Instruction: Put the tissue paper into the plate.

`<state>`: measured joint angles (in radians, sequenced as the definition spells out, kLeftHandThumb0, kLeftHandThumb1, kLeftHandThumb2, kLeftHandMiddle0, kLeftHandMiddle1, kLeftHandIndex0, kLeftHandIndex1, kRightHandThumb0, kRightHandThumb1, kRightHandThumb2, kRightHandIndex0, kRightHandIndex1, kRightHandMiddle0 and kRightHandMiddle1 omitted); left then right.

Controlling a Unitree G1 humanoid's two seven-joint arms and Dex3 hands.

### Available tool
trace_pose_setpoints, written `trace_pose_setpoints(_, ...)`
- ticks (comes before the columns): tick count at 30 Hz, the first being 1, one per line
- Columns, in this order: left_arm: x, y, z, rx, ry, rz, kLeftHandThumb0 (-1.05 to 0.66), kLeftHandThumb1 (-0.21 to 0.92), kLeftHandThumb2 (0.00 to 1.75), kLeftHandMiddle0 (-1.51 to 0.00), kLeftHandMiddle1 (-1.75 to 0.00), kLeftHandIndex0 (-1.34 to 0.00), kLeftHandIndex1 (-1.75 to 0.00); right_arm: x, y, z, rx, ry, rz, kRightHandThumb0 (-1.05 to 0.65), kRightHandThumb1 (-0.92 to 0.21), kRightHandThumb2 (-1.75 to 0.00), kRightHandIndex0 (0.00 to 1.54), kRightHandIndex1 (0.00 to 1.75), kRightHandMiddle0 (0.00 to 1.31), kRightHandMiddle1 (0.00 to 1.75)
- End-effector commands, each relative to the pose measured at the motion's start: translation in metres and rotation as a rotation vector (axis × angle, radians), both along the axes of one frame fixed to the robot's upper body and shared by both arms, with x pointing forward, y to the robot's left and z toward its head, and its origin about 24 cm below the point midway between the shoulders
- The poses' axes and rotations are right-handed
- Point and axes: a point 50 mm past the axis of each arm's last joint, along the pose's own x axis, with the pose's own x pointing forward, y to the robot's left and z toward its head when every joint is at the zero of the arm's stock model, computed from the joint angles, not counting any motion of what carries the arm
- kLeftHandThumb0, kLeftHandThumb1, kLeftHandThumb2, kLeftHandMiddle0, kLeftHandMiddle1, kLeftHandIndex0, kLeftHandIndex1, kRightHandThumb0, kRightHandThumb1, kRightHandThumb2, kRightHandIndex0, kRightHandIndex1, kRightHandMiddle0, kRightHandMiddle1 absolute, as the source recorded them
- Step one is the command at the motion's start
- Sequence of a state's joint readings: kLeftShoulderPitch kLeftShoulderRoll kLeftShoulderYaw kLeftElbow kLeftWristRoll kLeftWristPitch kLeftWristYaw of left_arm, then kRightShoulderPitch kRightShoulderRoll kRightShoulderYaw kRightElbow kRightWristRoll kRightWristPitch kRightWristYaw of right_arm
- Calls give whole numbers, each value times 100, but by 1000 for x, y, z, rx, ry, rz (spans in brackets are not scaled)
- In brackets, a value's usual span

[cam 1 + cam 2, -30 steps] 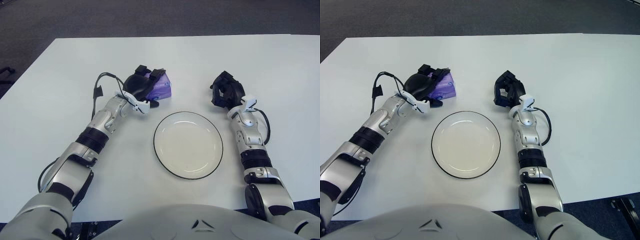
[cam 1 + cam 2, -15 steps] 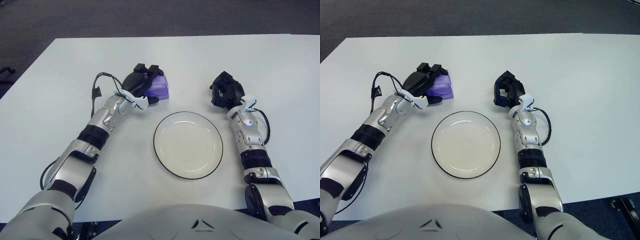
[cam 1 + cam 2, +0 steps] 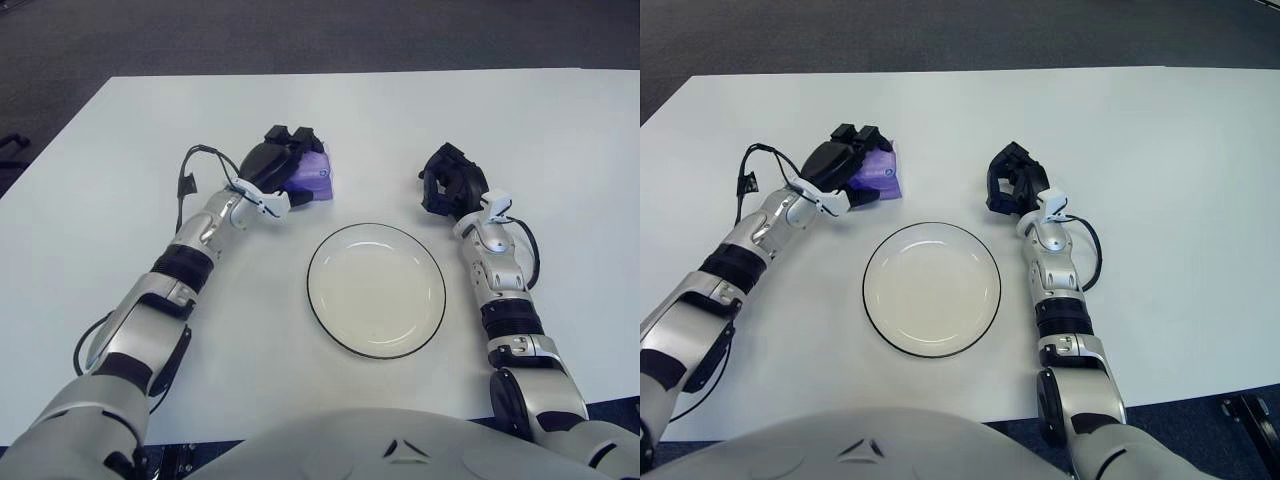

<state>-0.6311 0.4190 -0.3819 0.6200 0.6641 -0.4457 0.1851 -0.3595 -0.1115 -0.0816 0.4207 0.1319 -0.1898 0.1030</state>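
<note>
A purple tissue pack [image 3: 314,176] is seen on the white table [image 3: 120,150], beyond the upper left rim of the plate [image 3: 376,290] and apart from it. The left hand [image 3: 278,167] is laid over the pack from its left side, with the dark fingers [image 3: 291,137] draped across the far top edge and a lower digit brought in beneath the near edge. The pack is thus enclosed from above and below, which reads as a grasp being closed on it; whether it is lifted clear of the table cannot be told. This hold is judged to be chosen because the pack is soft and low, so a wrap over the top gives more purchase than a pinch at one corner.

The plate is placed at the centre, between the two arms, with its shallow well bare, so that a short carry to the right and toward the robot would bring the pack over it. The right hand [image 3: 452,182] is shown just beyond the plate's upper right rim, with its fingers curled in on themselves and nothing held.

In the left eye view part of the pack's right face is exposed past the fingers, with a pale mark on it. In the right eye view [image 3: 880,170] the pack is no more hidden behind the hand, and the gap between pack and plate rim is shown more plainly.
</note>
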Motion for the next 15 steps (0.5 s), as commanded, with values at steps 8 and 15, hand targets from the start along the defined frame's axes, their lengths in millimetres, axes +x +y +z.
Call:
trace_pose_setpoints(8,-5,18,30,-25,-161,-35,49,25,139,-66,-175,-73,-175,-43,9,-74,63,270,-20,-47,-35,-127,101,175,58,175)
trace_pose_setpoints(15,-15,12,54,-132,-291,-102,49,25,139,-66,-175,-73,-175,-42,8,-75,64,272,-16,-46,-36,-126,100,175,57,175)
